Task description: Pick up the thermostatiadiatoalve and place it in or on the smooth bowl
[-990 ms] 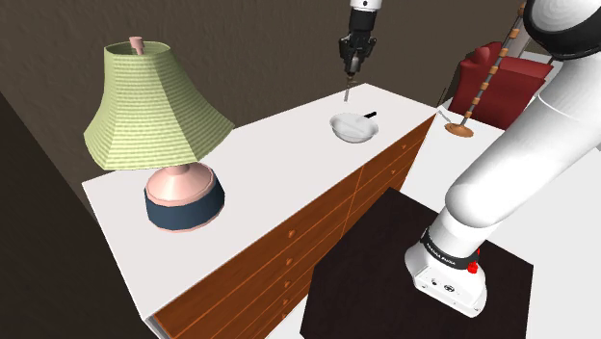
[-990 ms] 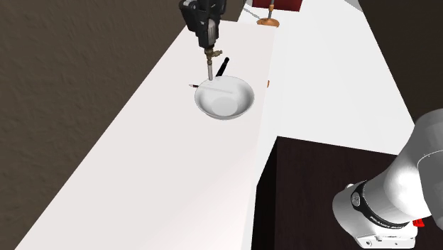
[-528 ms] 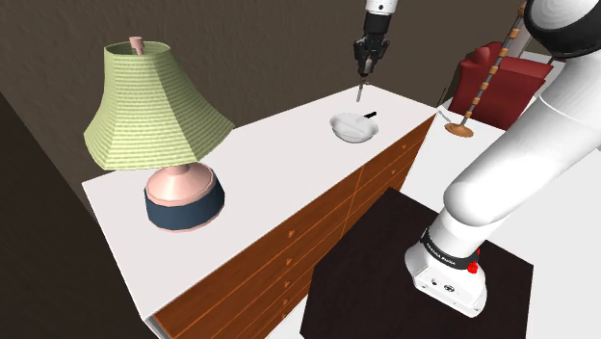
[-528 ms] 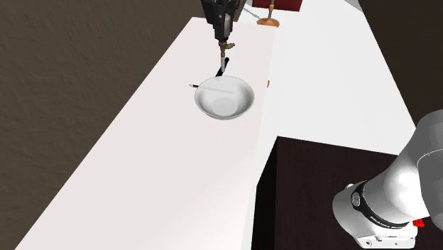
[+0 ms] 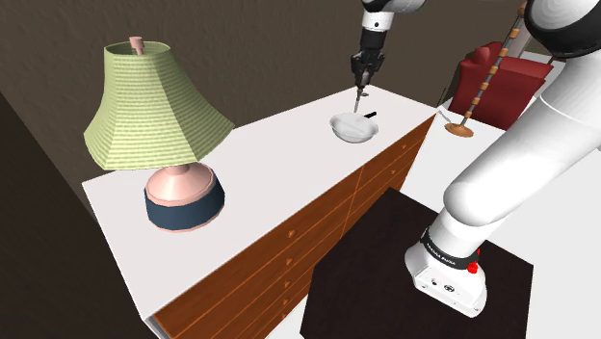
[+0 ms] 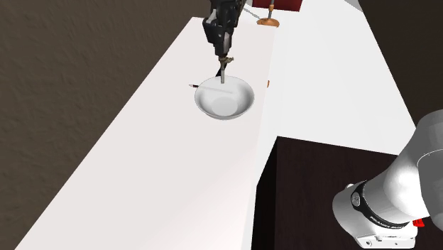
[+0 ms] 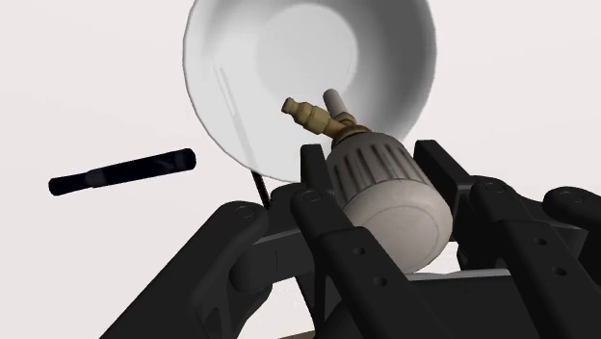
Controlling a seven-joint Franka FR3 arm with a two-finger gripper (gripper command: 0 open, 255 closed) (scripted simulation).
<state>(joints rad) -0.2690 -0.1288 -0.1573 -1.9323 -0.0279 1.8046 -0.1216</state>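
My black gripper point(image 5: 363, 69) is shut on the thermostatic radiator valve point(image 7: 383, 189), a ribbed white knob with a brass fitting point(image 7: 312, 116) pointing down. The fingers point(image 7: 323, 226) clasp the knob from both sides. The valve point(image 6: 224, 65) hangs just above the far rim of the smooth white bowl point(image 6: 226, 98), which stands on the white dresser top point(image 5: 279, 144) near the shoulder view's right end. Seen along the gripper, the brass end lies over the inside of the bowl point(image 7: 289, 58). In the shoulder view the valve point(image 5: 360, 94) hangs above the bowl point(image 5: 353, 128).
A short black stick point(image 7: 123, 171) lies on the top beside the bowl. A green-shaded lamp point(image 5: 159, 116) stands at the shoulder view's left end. Wooden drawers point(image 5: 318, 231) face my dark stand point(image 5: 385, 274). A red sofa point(image 5: 501, 82) and a floor-lamp base point(image 5: 460, 131) are beyond.
The gripper carried the valve toward the shoulder view's right, over the bowl's far side, then came down closer to the bowl. It stayed shut on the valve throughout.
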